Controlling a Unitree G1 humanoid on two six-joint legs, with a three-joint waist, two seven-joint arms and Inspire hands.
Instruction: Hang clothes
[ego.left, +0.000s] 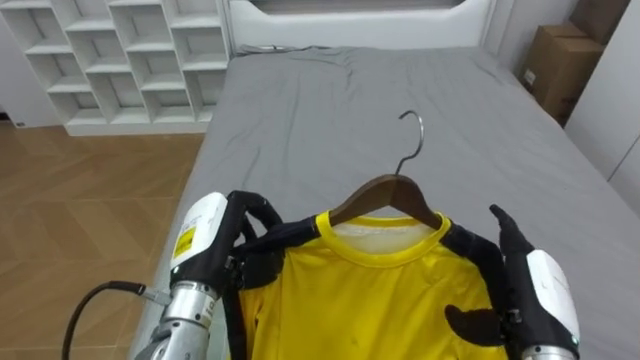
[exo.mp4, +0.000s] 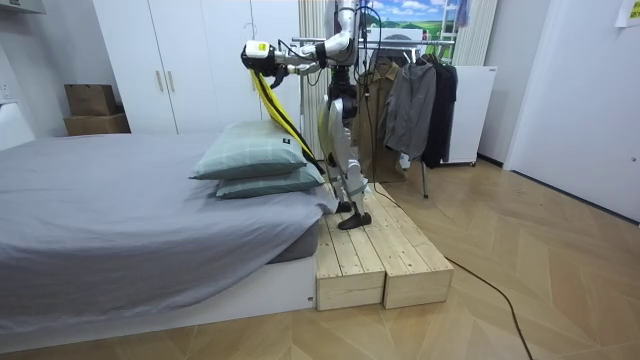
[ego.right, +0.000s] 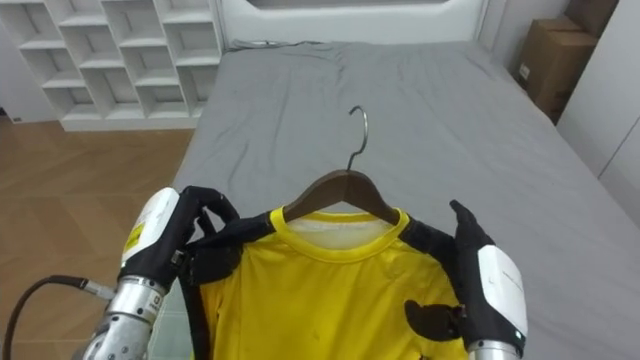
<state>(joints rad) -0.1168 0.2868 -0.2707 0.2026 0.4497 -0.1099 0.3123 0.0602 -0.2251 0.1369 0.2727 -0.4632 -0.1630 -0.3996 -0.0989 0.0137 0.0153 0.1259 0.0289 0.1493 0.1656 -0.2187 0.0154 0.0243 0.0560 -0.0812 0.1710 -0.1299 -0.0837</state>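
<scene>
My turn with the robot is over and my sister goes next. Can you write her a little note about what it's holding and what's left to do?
Left hand: shut on one dark shoulder of the yellow shirt.
Right hand: open beside the other shoulder, thumb across the yellow front.
Things: the shirt sits on the wooden hanger, held up over the grey bed, hook free and pointing up. The robot stands on the wooden platform facing the bed; the hanging clothes are behind it.
Done: shirt is on the hanger.
Left: turn round and hook the hanger up beside those clothes.
</scene>
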